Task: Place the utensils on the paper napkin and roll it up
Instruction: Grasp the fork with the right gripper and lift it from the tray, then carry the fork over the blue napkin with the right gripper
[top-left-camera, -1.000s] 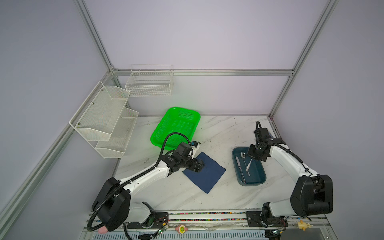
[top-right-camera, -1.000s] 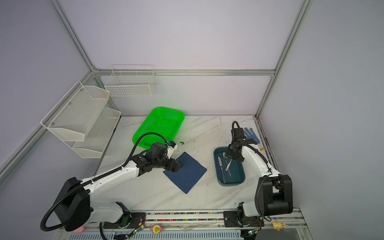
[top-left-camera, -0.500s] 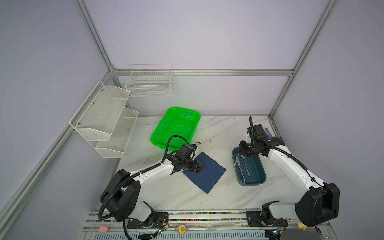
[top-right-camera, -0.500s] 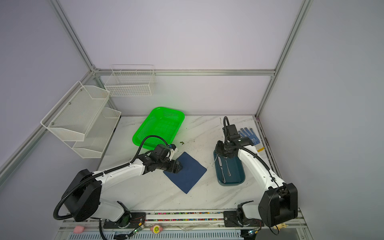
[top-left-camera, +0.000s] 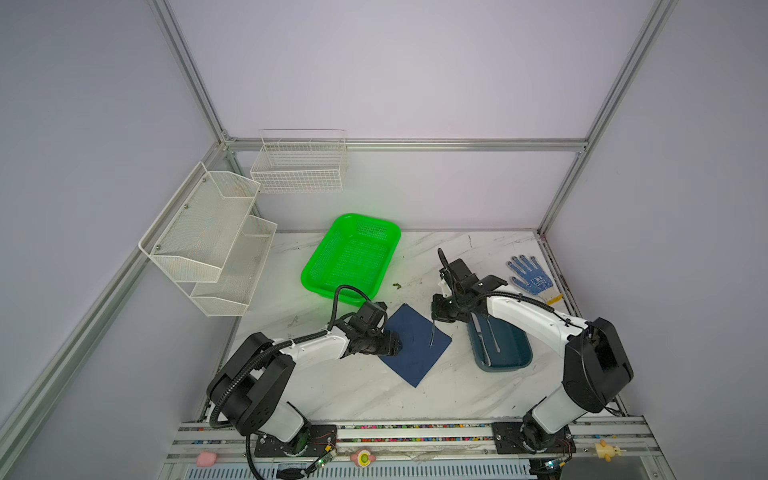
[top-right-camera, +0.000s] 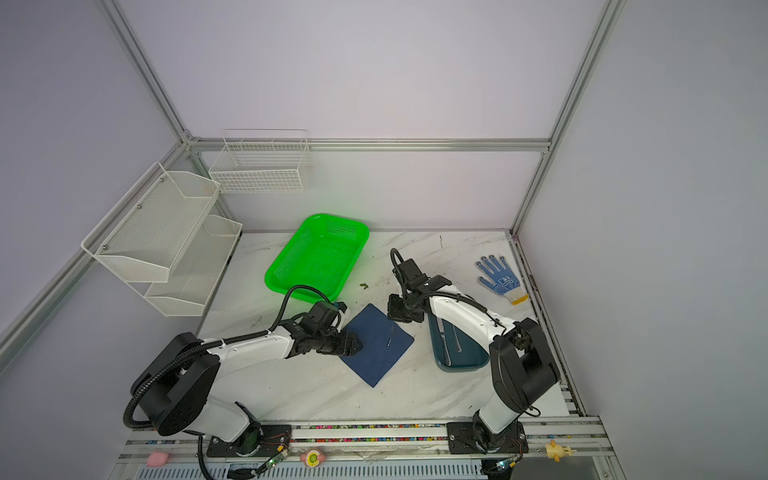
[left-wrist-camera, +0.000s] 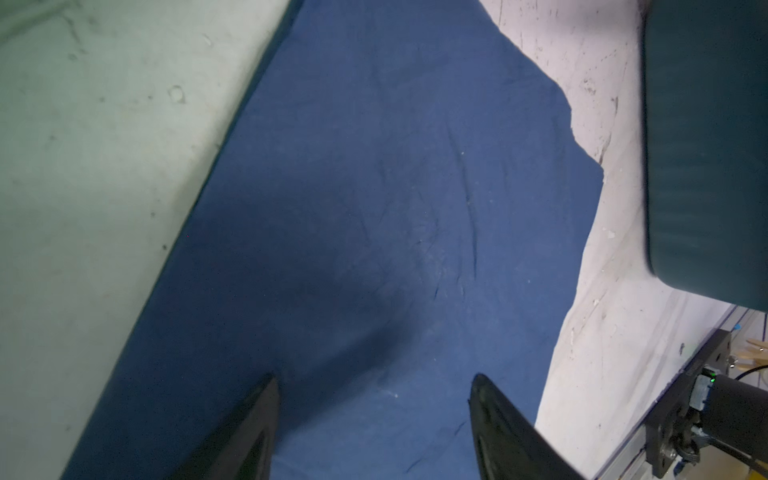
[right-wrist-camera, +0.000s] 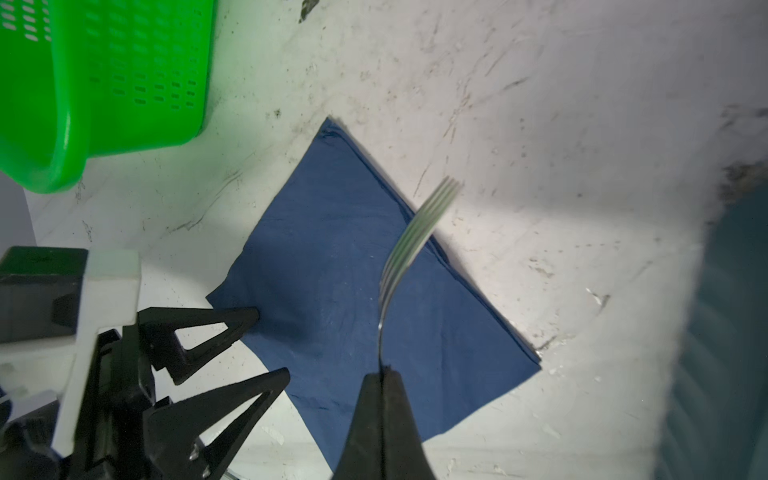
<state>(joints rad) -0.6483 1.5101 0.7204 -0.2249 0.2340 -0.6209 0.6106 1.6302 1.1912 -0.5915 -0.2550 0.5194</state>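
The dark navy paper napkin (top-left-camera: 409, 357) (top-right-camera: 376, 357) (left-wrist-camera: 374, 187) (right-wrist-camera: 324, 257) lies flat as a diamond on the marble table. My left gripper (top-left-camera: 394, 345) (top-right-camera: 354, 345) (left-wrist-camera: 374, 399) is open, low over the napkin's left corner, with only napkin showing between its fingers (right-wrist-camera: 243, 322). My right gripper (top-left-camera: 439, 319) (top-right-camera: 400, 316) (right-wrist-camera: 384, 374) is shut on the handle of a silver fork (top-left-camera: 432, 334) (top-right-camera: 390, 336) (right-wrist-camera: 419, 224). The fork hangs tines-down over the napkin's right part. Other utensils (top-left-camera: 492, 338) (top-right-camera: 453, 338) lie in the teal tray (top-left-camera: 505, 365) (top-right-camera: 461, 363).
A green basket (top-left-camera: 353, 257) (top-right-camera: 318, 253) (right-wrist-camera: 104, 75) stands behind the napkin. A blue-dotted glove (top-left-camera: 530, 276) (top-right-camera: 500, 280) lies at the back right. White wire shelves (top-left-camera: 208, 237) hang on the left wall, and a wire basket (top-left-camera: 299, 166) on the back wall.
My right gripper has lifted the fork out of the teal tray and carried it left to over the napkin. The left gripper stayed at the napkin's left corner, its jaws narrowing slightly.
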